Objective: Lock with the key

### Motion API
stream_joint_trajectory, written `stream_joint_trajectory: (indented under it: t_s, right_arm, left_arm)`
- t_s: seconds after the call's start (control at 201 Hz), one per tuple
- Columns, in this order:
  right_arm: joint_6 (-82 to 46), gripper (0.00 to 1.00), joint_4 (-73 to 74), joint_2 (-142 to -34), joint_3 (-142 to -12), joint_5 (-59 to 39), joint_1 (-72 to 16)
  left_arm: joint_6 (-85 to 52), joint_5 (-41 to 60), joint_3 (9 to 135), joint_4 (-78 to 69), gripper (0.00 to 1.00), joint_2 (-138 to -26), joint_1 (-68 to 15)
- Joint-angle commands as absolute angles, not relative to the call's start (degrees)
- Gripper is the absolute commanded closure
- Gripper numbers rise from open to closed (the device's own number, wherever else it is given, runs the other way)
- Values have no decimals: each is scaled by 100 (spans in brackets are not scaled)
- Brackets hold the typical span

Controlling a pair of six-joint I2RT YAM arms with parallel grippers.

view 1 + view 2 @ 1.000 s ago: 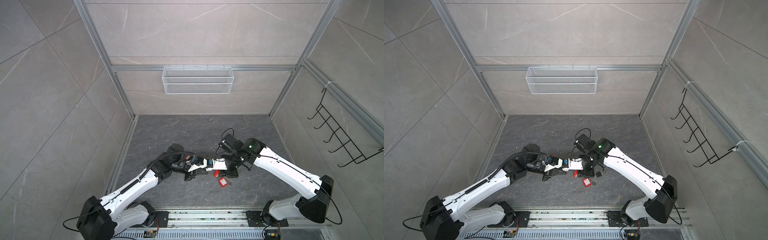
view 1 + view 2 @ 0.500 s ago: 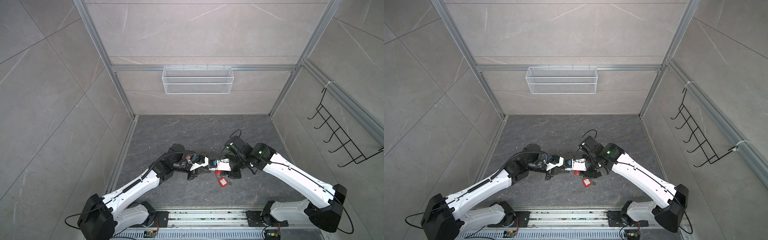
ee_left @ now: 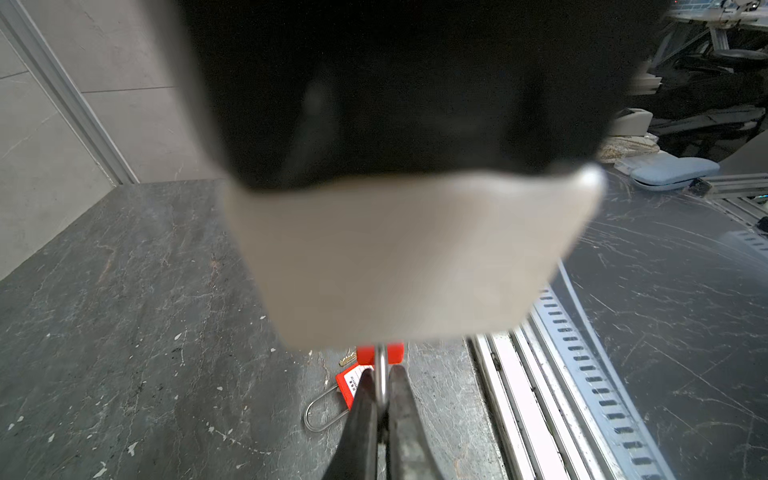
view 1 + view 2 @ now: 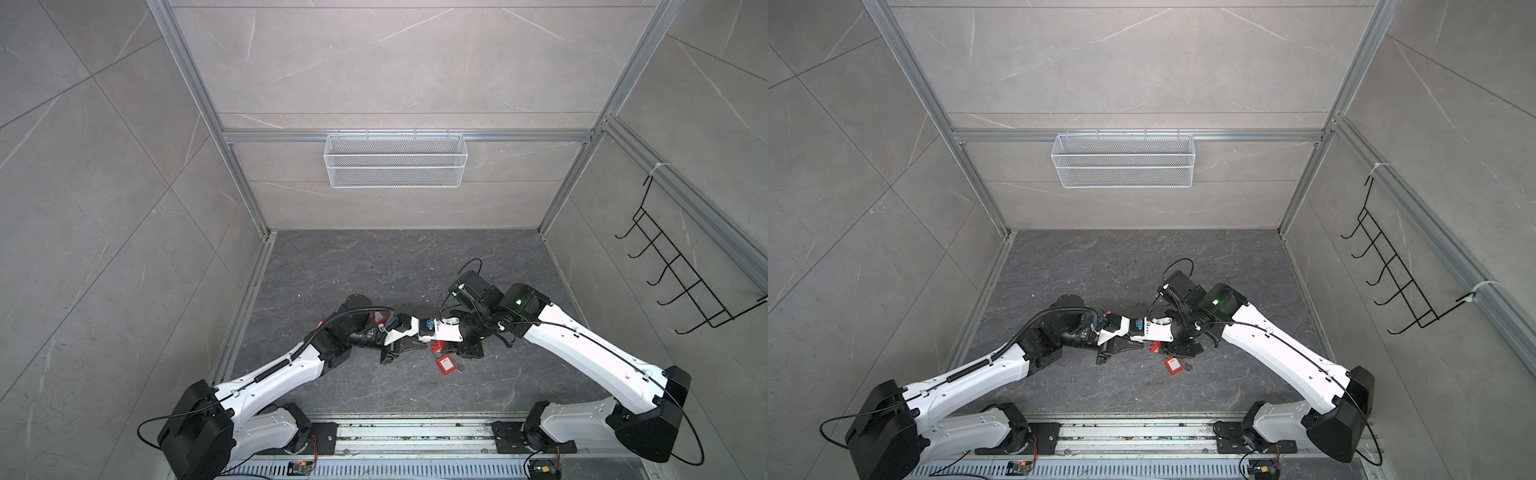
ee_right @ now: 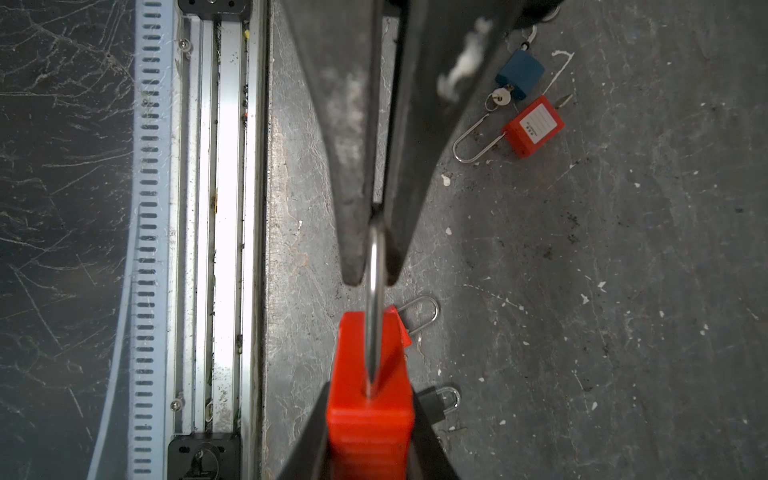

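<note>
The red padlock [image 5: 370, 428] was held off the floor between both grippers, just beside the base rail [image 5: 224, 208]. The left gripper [image 3: 382, 372] was clenched on the steel shackle [image 5: 376, 257], and the right gripper [image 5: 370, 399] clasped the red body from both sides. Farther from the rail, a labelled red padlock [image 5: 534, 126], a blue padlock [image 5: 519, 75] and a small black padlock [image 5: 440, 405] lay on the floor.

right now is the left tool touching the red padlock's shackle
Touching. The left wrist view shows the left tool shut on the shackle of the red padlock, both fingers pressing the metal.
</note>
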State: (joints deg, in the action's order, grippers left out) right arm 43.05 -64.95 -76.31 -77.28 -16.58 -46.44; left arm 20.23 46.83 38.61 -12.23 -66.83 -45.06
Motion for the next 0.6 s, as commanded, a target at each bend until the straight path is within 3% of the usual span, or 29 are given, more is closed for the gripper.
stream_joint_trajectory:
  t_s: [0.0, 0.194, 0.393, 0.598]
  right_arm:
    - [4212, 82, -4888, -7756, -8214, -2979, -4867]
    - [4355, 72, -5085, -7594, -7908, -2209, -4861]
    - [4103, 46, -5587, -7138, -7510, -1435, -4860]
    - [3852, 42, -6074, -6655, -7482, -1379, -4805]
  left_arm:
    - [1683, 4482, 3792, -1664, 100, -7004, -4759]
    - [1540, 4402, 3615, -1906, 100, -6786, -4580]
    - [1536, 4609, 3551, -1754, 100, -6351, -4114]
    - [1712, 5002, 3658, -1451, 100, -6180, -3798]
